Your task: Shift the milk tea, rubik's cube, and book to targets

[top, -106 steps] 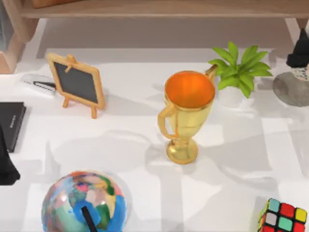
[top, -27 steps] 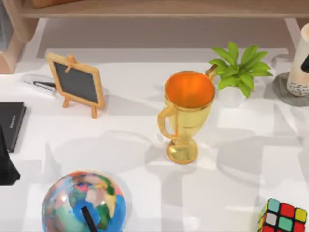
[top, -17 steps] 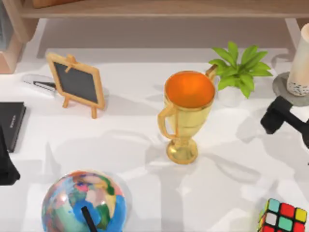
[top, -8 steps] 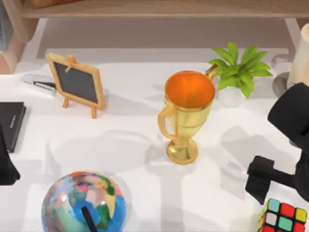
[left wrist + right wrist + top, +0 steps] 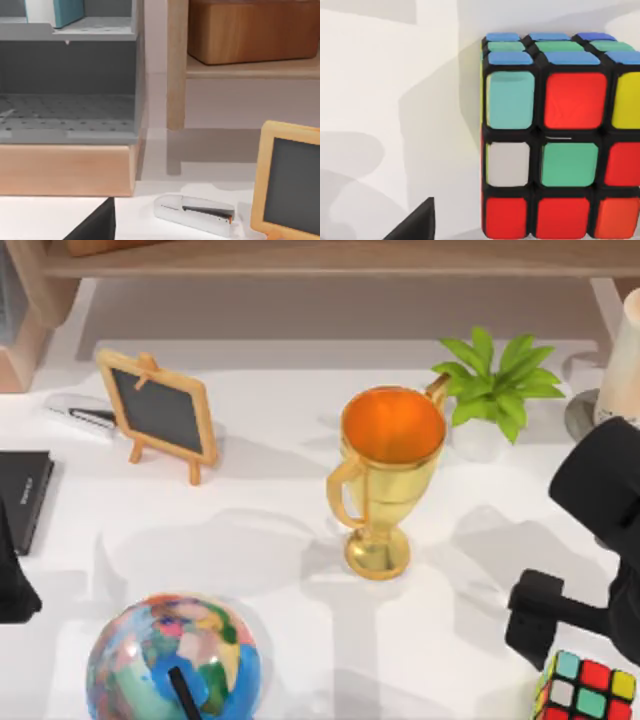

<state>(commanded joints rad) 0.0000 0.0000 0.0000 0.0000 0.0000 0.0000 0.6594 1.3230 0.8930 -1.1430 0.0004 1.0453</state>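
Right arm (image 5: pixel 600 550) lowered from milk tea (image 5: pixel 622 360), over rubik's cube (image 5: pixel 587 688)

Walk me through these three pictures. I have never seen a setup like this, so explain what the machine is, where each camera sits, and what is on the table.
This is a simulated two-armed robot at a white table. One camera looks down from above; the other two ride on the arms' wrists.

From above you see a gold trophy, a potted plant, a small chalkboard, a stapler, a globe, a black slab, and the milk tea on a grey disc.

The right end effector hangs beside the rubik's cube, which its wrist camera sees close up. Nothing is held. The left arm is parked at the table's left edge; its camera shows shelving and the stapler.
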